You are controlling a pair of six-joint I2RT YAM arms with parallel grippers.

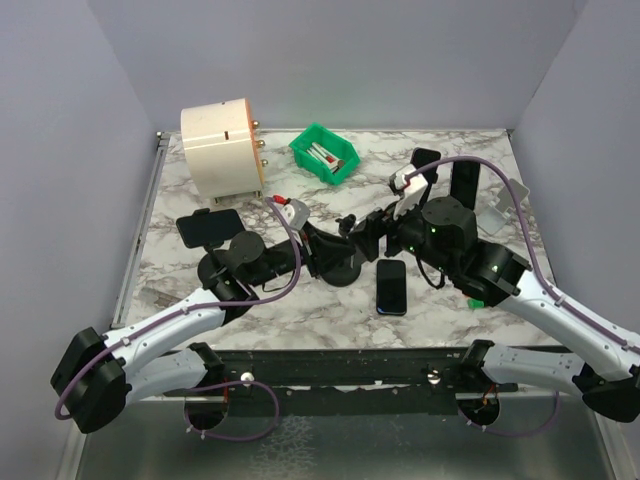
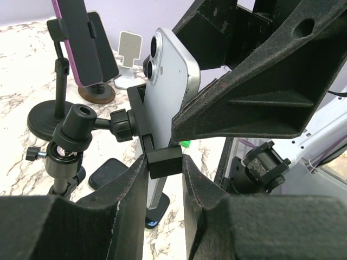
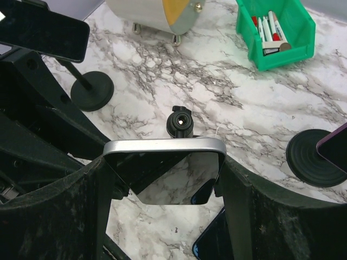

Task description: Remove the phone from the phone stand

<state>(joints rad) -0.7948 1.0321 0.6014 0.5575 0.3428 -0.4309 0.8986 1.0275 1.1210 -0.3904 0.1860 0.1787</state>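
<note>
Phone (image 2: 165,92) is upright in the clamp of the phone stand (image 2: 122,123), right between the fingers of your right gripper (image 3: 164,179), with its silver top edge up and the twin lenses on its back facing your left wrist camera. Biggest thing under you is the marbled table (image 1: 330,200), where both arms reach in and meet over the middle. Beyond your left gripper (image 2: 165,169) and off to its left stands a cream drum (image 1: 222,148). Out past your right gripper's tips sits a green bin (image 3: 282,58). Your right gripper is spread wide, one finger pressed on each side edge of the phone, so it has the phone across its width. Your left gripper is nearly closed, its fingers pinching the small lower block of the stand's clamp from both sides, just under the phone. To the outer side of your left gripper, a second stand (image 3: 91,91) carries a dark phone (image 3: 43,32). Just on the near side of your right gripper a black handset (image 1: 392,286) lies flat on the marble. Smallest of all, you have markers (image 3: 269,30) lying in the bin
</note>
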